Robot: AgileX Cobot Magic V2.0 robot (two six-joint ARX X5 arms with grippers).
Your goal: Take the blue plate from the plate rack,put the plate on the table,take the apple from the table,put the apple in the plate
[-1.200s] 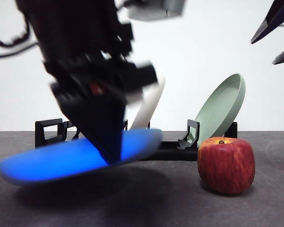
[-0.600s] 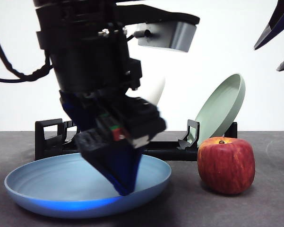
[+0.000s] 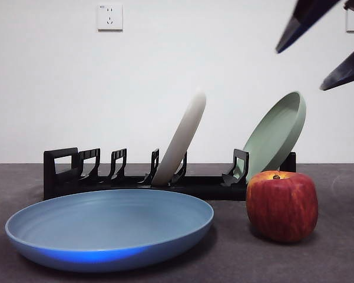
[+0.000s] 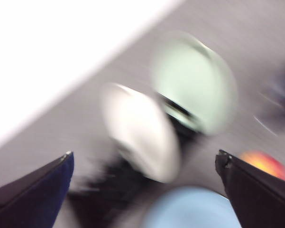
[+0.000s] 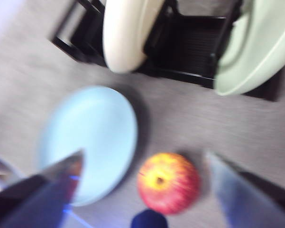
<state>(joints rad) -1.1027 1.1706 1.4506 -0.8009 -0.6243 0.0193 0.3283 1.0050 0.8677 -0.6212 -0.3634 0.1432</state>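
Observation:
The blue plate [image 3: 109,230] lies flat on the table [image 3: 224,259], in front of the plate rack [image 3: 65,171]. The apple [image 3: 281,206] stands on the table to the plate's right, apart from it. My right gripper [image 3: 324,47] hangs open at the top right, high above the apple. In the right wrist view its gripper [image 5: 144,156] is open and empty over the apple [image 5: 168,183] and the blue plate [image 5: 87,142]. My left gripper [image 4: 144,154] is open and empty in a blurred view, high above the blue plate [image 4: 192,209]; the front view does not show it.
A cream-white plate [image 3: 179,138] and a sage-green plate [image 3: 275,135] lean in the rack, the green one just behind the apple. A white wall with sockets stands behind the table.
The left gripper let go of the blue plate and rose out of the front view. The plate now lies flat on the table. The right gripper shifted a little leftwards.

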